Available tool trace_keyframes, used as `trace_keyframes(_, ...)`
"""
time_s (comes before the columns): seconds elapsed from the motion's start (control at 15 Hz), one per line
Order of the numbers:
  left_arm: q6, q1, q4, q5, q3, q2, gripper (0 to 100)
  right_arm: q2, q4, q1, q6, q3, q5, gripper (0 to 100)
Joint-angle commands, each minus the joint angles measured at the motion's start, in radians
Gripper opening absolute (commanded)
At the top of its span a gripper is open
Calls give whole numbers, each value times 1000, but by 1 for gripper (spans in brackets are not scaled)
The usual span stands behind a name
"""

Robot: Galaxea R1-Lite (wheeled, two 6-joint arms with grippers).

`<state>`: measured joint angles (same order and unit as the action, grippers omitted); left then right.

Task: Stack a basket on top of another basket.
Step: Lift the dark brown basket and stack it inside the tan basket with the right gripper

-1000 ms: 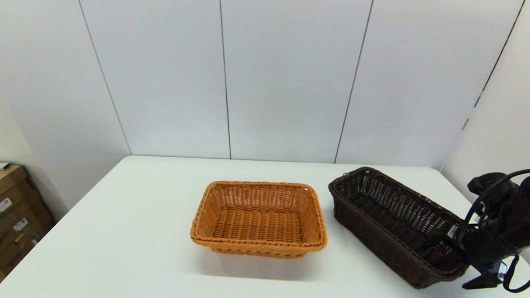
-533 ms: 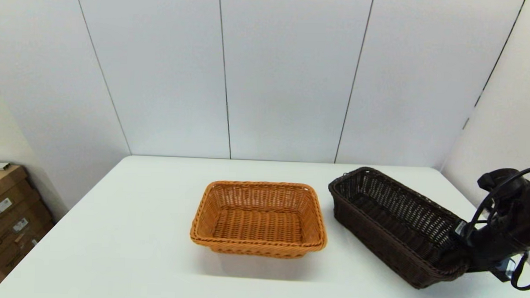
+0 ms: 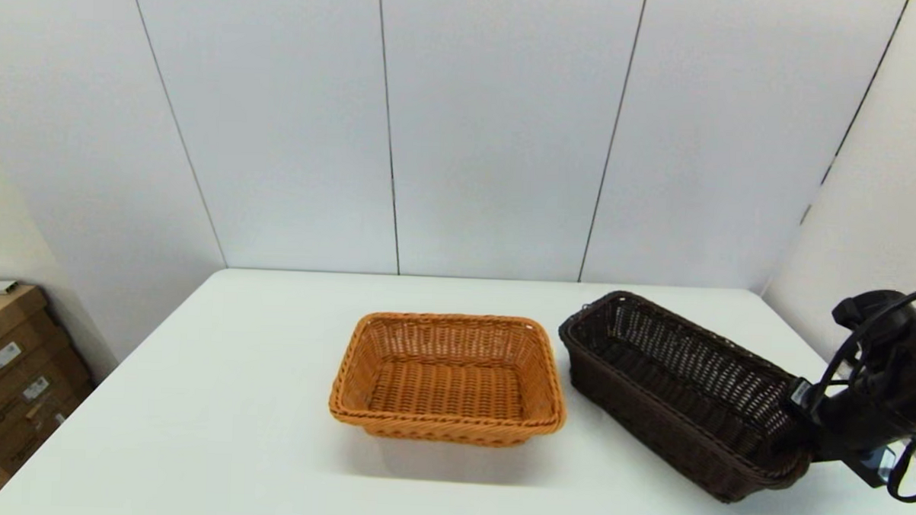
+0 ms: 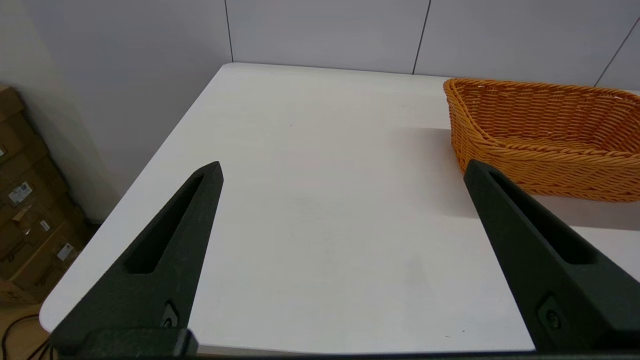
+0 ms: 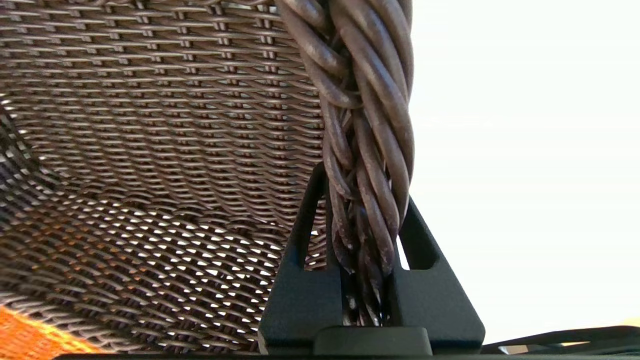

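The dark brown basket (image 3: 678, 387) lies at the right of the white table (image 3: 232, 402), long and narrow, angled toward the back left. My right gripper (image 3: 790, 444) is shut on the braided rim (image 5: 367, 125) at its near right end, one finger inside the wall and one outside. The near end looks slightly raised. The orange-tan basket (image 3: 448, 375) stands upright and empty at the table's middle, just left of the dark one; its side (image 4: 545, 135) also shows in the left wrist view. My left gripper (image 4: 342, 172) hangs open above the table's left part.
Cardboard boxes (image 3: 12, 364) stand on the floor left of the table. Grey wall panels (image 3: 493, 129) close the back, and a side wall (image 3: 878, 219) runs close to the right arm.
The right gripper has closed on the dark basket's near rim. The basket has shifted slightly left, its far end now closer to the orange-tan basket.
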<state>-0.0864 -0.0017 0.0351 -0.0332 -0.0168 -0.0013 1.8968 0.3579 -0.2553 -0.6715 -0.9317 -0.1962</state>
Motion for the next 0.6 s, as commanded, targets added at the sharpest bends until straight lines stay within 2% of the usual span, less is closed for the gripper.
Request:
trace_keyframes(0.07, -1, 0, 0, -1, 0, 0, 100, -128, 141, -74, 27, -136, 31, 0)
trace_keyframes(0.13, -1, 0, 0, -1, 0, 0, 100, -160, 204, -94, 43, -191, 52, 0)
trace_keyframes(0.27, -1, 0, 2, -1, 0, 0, 100, -249, 322, -122, 79, -306, 40, 0)
trace_keyframes(0.33, -1, 0, 0, -1, 0, 0, 100, -285, 392, -122, 90, -365, 15, 0)
trace_keyframes(0.47, -1, 0, 2, -1, 0, 0, 100, -344, 527, -121, 98, -481, -78, 0)
trace_keyframes(0.6, -1, 0, 2, -1, 0, 0, 100, -377, 595, -107, 124, -539, -106, 0)
